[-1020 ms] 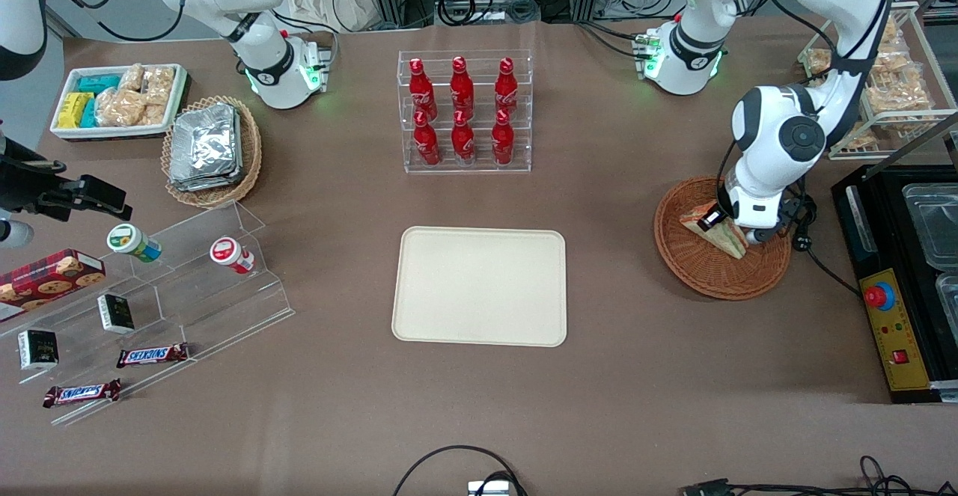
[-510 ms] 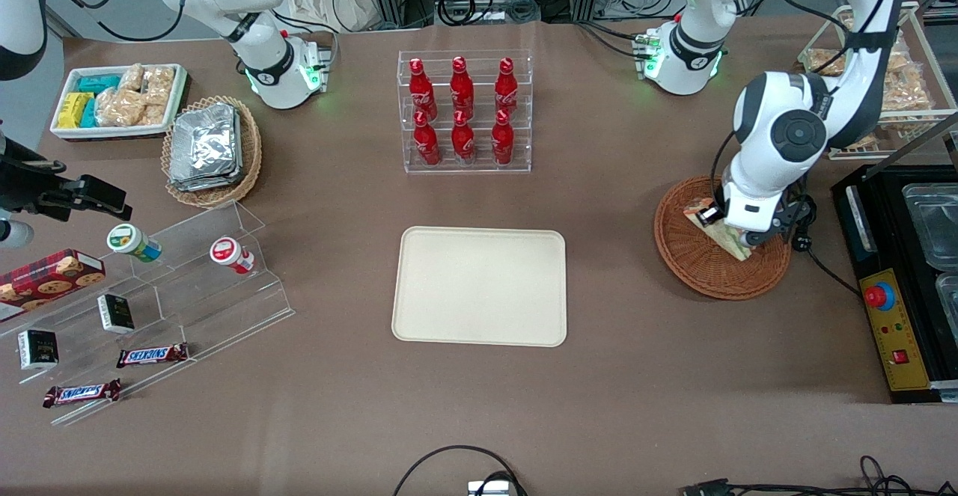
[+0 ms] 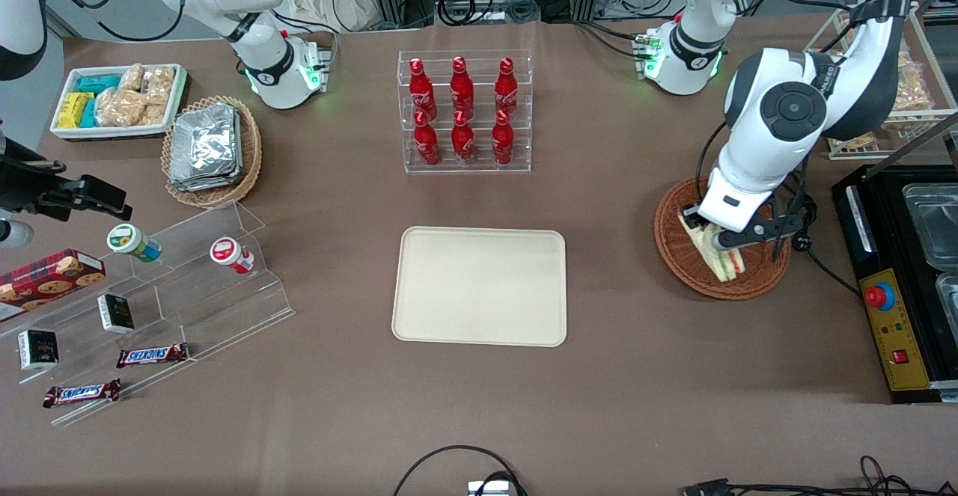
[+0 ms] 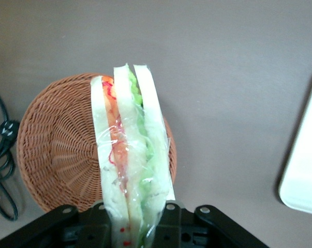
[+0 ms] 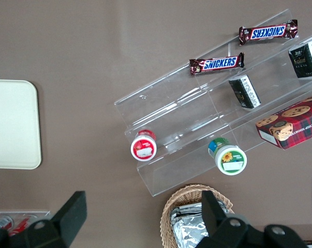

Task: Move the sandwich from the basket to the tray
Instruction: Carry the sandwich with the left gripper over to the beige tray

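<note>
My left gripper (image 3: 716,236) hangs over the reddish-brown wicker basket (image 3: 677,256), shut on the sandwich (image 3: 720,258). The sandwich (image 4: 127,160) is a plastic-wrapped wedge of white bread with red, orange and green filling, clamped between the two black fingers (image 4: 172,222) and lifted above the basket (image 4: 57,155). The basket holds nothing else. The cream tray (image 3: 480,286) lies flat at the table's middle, bare, toward the parked arm's end from the basket; its rounded corner (image 4: 303,170) shows in the left wrist view.
A clear rack of red bottles (image 3: 464,111) stands farther from the front camera than the tray. A black box with a red button (image 3: 891,316) and a black cable (image 3: 804,245) lie beside the basket. A snack rack (image 3: 898,84) stands by the working arm's base.
The gripper has risen with the sandwich, lifting it off the basket floor. The wrist has swung upward and tilted, and the sandwich now hangs lower in the front view.
</note>
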Action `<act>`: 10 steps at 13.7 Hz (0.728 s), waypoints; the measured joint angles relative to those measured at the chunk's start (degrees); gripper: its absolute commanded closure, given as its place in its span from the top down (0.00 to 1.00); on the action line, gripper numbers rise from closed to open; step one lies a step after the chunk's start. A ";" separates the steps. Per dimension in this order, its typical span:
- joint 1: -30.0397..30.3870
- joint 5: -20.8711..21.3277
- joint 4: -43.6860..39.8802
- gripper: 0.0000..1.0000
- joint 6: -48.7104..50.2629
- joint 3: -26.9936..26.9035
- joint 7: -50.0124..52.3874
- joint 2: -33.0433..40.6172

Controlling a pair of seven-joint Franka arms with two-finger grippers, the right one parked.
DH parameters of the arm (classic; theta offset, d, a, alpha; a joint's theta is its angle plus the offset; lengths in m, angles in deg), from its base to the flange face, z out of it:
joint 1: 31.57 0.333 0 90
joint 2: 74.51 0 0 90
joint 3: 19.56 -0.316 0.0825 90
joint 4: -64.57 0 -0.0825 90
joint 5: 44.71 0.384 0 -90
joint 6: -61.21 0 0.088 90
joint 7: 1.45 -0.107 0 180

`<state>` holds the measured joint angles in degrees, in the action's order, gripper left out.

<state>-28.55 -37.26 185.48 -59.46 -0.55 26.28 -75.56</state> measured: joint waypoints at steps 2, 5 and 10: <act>-0.36 -0.23 -1.77 0.19 -0.01 2.03 -1.88 -1.30; -0.76 -0.54 -5.45 0.21 -0.09 5.79 -2.54 -4.55; -2.12 -0.29 -11.60 0.25 -1.68 11.92 -2.80 -10.64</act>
<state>-30.68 -37.55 173.87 -61.13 11.37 23.48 -86.20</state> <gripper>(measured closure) 0.771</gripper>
